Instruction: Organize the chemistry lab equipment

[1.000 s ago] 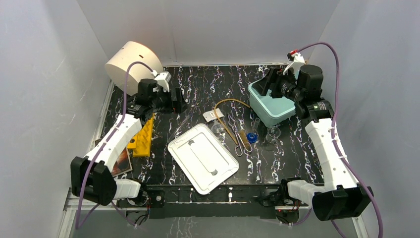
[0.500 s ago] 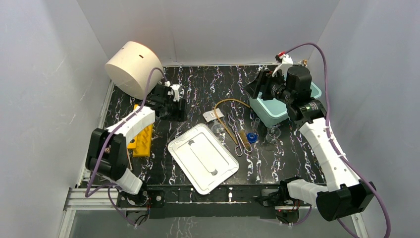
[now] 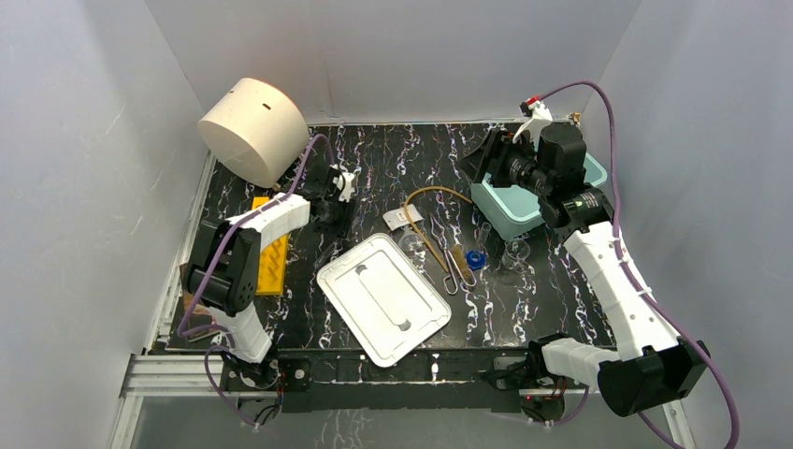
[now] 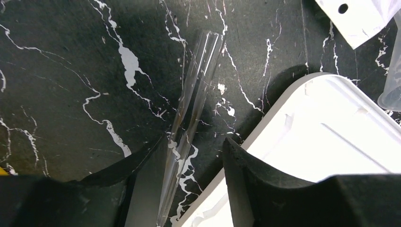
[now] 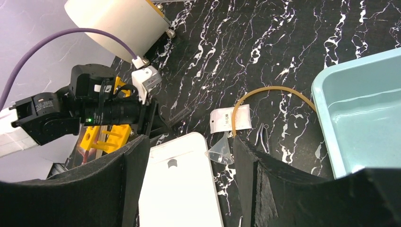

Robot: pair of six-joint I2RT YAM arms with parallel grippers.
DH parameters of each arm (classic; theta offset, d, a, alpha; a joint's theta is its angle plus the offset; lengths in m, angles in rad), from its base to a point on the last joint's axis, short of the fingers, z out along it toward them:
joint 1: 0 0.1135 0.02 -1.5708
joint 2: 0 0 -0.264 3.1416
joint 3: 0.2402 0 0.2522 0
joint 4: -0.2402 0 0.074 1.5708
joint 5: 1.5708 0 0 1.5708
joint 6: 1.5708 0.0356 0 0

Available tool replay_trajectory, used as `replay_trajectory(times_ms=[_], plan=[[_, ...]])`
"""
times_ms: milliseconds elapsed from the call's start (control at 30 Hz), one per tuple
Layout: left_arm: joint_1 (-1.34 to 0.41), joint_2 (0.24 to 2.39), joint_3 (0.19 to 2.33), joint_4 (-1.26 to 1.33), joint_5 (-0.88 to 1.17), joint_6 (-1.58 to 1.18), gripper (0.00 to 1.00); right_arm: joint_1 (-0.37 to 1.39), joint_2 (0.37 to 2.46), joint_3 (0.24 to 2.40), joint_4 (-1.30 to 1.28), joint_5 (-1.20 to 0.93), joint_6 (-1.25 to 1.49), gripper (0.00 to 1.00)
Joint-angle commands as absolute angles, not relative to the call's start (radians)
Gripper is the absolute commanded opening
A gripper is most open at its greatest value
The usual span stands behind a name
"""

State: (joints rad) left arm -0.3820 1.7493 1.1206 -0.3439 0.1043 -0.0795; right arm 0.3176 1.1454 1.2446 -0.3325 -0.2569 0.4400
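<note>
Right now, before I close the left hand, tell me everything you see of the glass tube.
The glass tube is thin, clear and straight, with an open far end. It lies flat on the black marbled table, between the left hand's open fingers and beside the white lid; neither clearly touches it.

Plain white walls (image 3: 393, 56) enclose a black, white-veined marble tabletop (image 3: 374, 150).

A robot test cell is indicated by white walls (image 3: 402, 56) enclosing the marbled table (image 3: 421, 154) bearing a glass tube (image 4: 191, 104).
</note>
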Motion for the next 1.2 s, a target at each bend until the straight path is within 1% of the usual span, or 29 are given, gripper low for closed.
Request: replay_trajectory(times_ms=[0, 467, 500, 667, 933, 1167], plan=[[-0.392, 1.766, 1.164, -0.368, 0.081, -0.048, 0.45, 0.324, 1.124, 1.236, -0.282, -0.255, 0.448, 0.73], [-0.398, 1.857, 1.225, -0.408, 0.014, -0.006, 0.40, 0.325, 1.097, 1.221, -0.299, -0.248, 0.445, 0.73], [-0.399, 1.861, 1.226, -0.411, -0.016, -0.005, 0.40, 0.325, 1.097, 1.221, -0.300, -0.246, 0.445, 0.73], [-0.399, 1.876, 1.230, -0.416, -0.038, 0.035, 0.36, 0.325, 1.087, 1.214, -0.301, -0.242, 0.443, 0.73], [-0.407, 1.917, 1.255, -0.419, 0.024, 0.026, 0.23, 0.324, 1.081, 1.203, -0.299, -0.239, 0.451, 0.73], [-0.407, 1.902, 1.282, -0.417, -0.019, 0.023, 0.20, 0.325, 1.072, 1.196, -0.293, -0.247, 0.465, 0.73]])
